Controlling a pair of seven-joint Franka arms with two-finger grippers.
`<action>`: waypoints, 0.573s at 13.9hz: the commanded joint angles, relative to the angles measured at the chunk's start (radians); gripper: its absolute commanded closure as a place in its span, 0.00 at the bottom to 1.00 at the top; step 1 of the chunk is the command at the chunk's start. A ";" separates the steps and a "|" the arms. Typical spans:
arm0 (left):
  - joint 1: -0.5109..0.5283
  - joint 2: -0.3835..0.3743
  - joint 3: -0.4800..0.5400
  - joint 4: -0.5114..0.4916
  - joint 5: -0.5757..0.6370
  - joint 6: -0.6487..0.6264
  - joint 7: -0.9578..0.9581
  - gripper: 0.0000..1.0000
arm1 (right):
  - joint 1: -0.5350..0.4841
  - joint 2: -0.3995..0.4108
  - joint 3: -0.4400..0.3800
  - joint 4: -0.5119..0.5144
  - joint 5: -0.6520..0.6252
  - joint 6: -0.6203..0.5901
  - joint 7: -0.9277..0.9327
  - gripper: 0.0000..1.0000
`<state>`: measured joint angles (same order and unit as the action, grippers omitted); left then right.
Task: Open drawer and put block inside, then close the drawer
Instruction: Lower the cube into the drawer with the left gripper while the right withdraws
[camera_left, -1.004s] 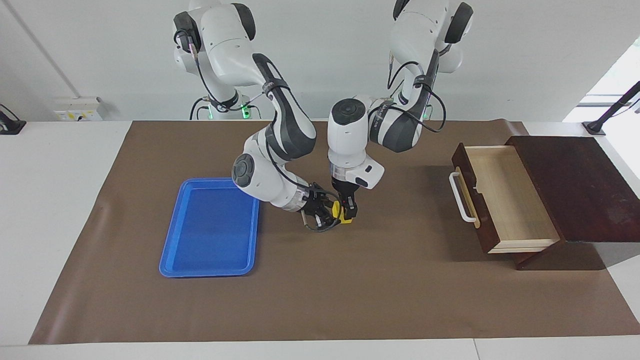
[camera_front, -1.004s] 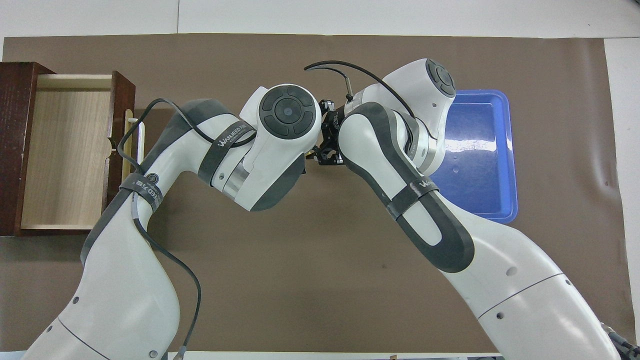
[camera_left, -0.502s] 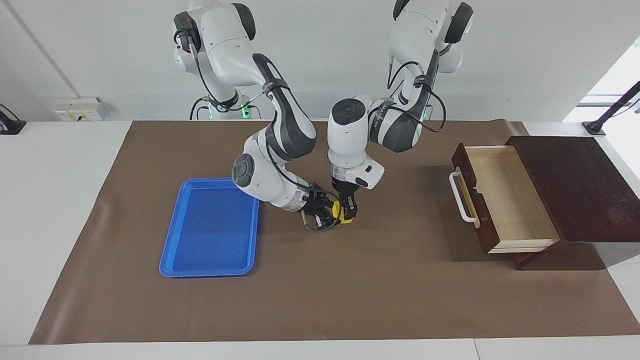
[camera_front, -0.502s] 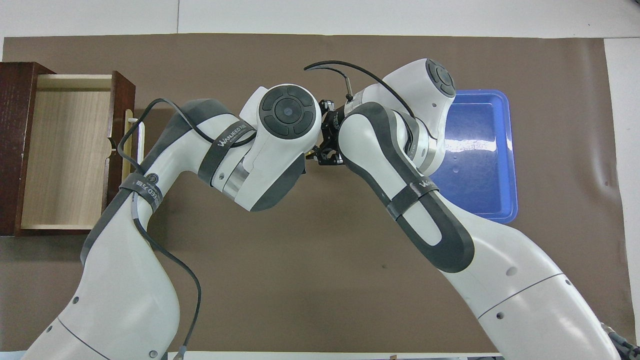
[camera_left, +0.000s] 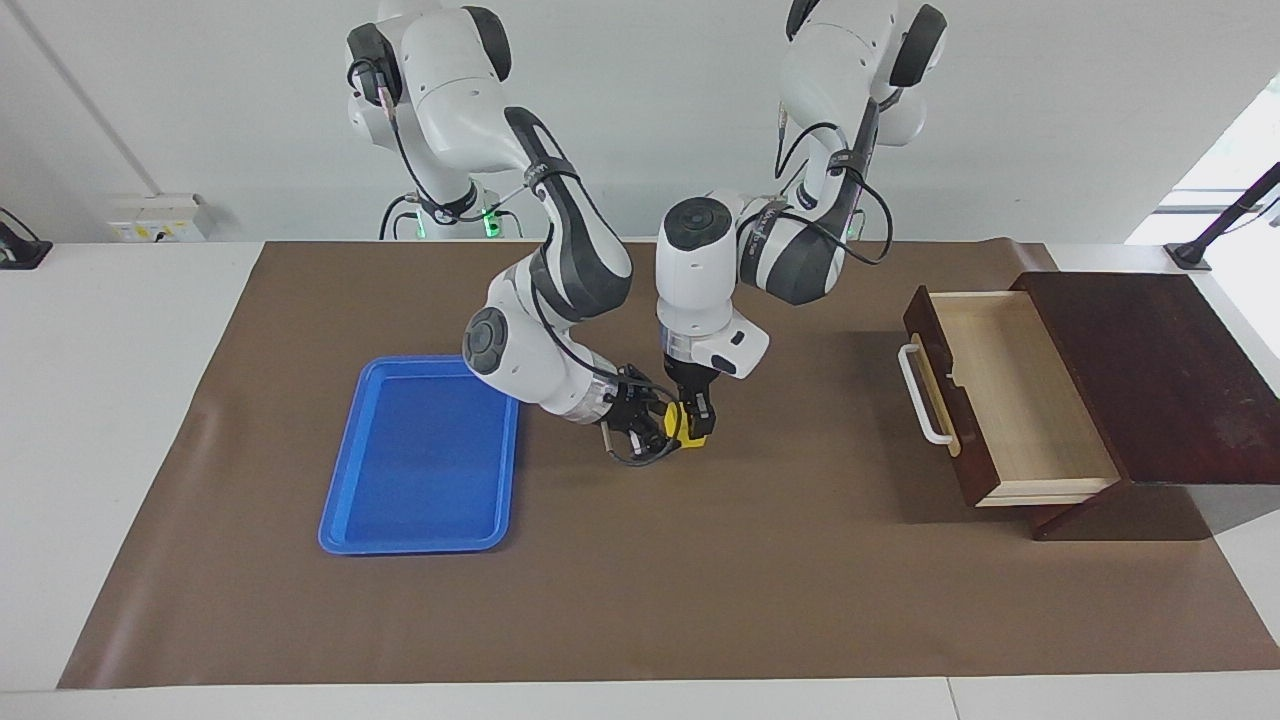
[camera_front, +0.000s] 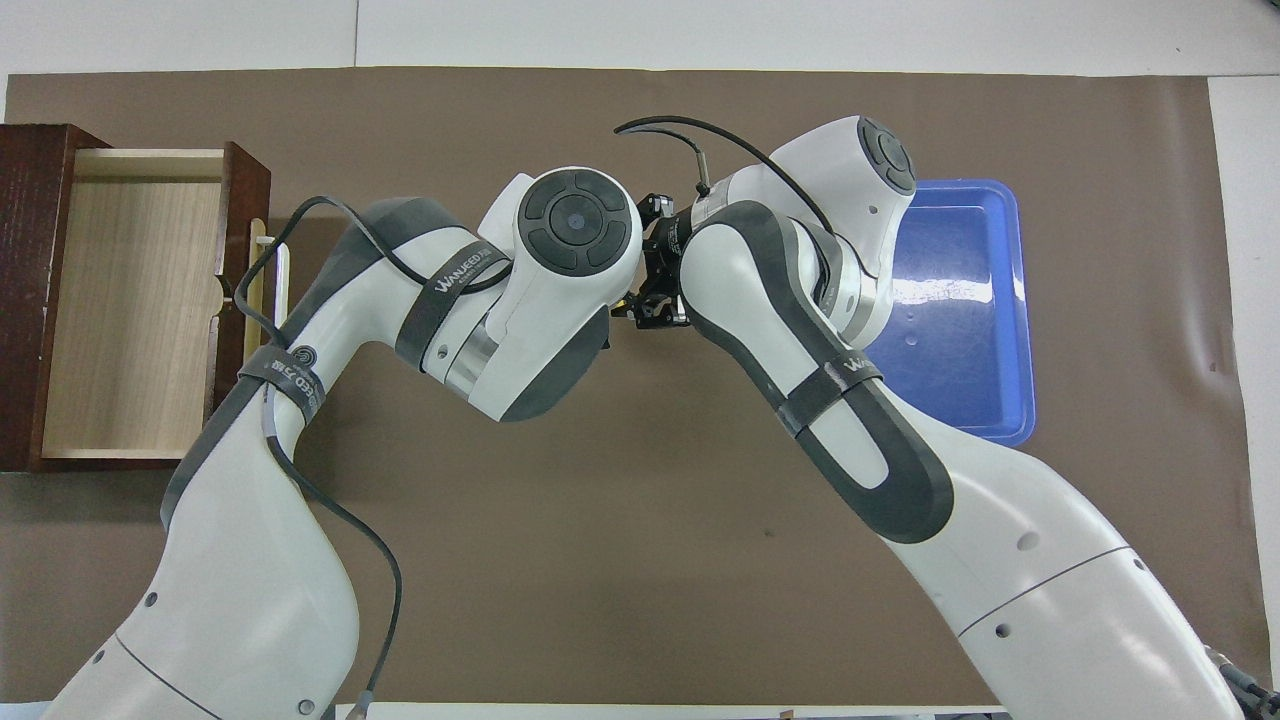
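Brown matting covers the table. The drawer (camera_left: 1010, 395) is already pulled open, empty; the block (camera_left: 688, 425) is clamped by the left gripper (camera_left: 693, 424), while the right gripper (camera_left: 655, 430), grip unclear, is alongside.

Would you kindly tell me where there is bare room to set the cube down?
The open drawer's pale wooden interior and the flat blue plastic tray are bare. It is crowded mid-mat, where both hands meet around the small yellow cube.
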<state>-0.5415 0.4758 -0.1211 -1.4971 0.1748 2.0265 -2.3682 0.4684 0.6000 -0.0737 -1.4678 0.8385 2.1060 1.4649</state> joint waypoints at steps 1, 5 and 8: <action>0.000 0.001 -0.005 0.006 -0.009 -0.040 0.017 1.00 | -0.010 0.000 0.000 0.012 0.031 0.026 0.026 0.00; 0.005 -0.009 -0.005 0.006 -0.009 -0.069 0.039 1.00 | -0.013 0.000 0.000 0.012 0.031 0.023 0.023 0.00; 0.027 -0.034 -0.003 0.032 -0.027 -0.142 0.069 1.00 | -0.027 -0.005 -0.001 0.012 0.031 0.016 0.025 0.00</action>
<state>-0.5380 0.4709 -0.1232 -1.4894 0.1695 1.9563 -2.3407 0.4613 0.5999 -0.0788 -1.4606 0.8483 2.1226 1.4772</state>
